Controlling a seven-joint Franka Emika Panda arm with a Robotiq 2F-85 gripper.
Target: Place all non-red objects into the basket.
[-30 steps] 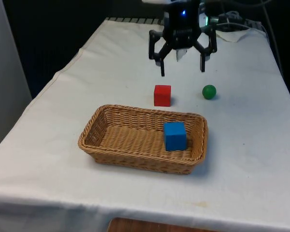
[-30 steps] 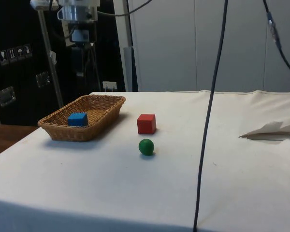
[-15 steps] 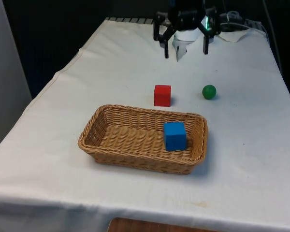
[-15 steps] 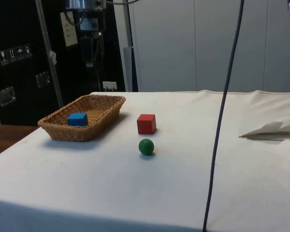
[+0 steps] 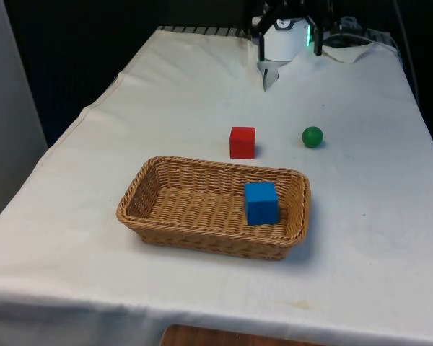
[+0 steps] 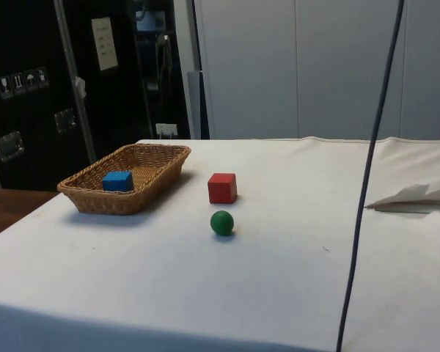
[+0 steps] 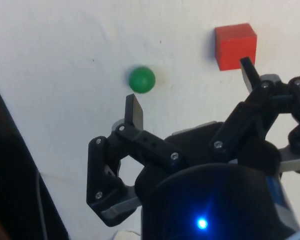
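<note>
Already the blue cube (image 5: 261,202) sits in the basket (image 5: 202,238), toward the front view's right end, so one non-red thing is done. The green ball (image 5: 312,137) is not yet in; it lies on the desk (image 5: 130,130) beyond the basket, well apart from the red cube (image 5: 242,142), which should stay there. The gripper (image 7: 190,107) hangs high over both, fingers spread wide and holding nothing, probably ready to go down for the ball.
</note>
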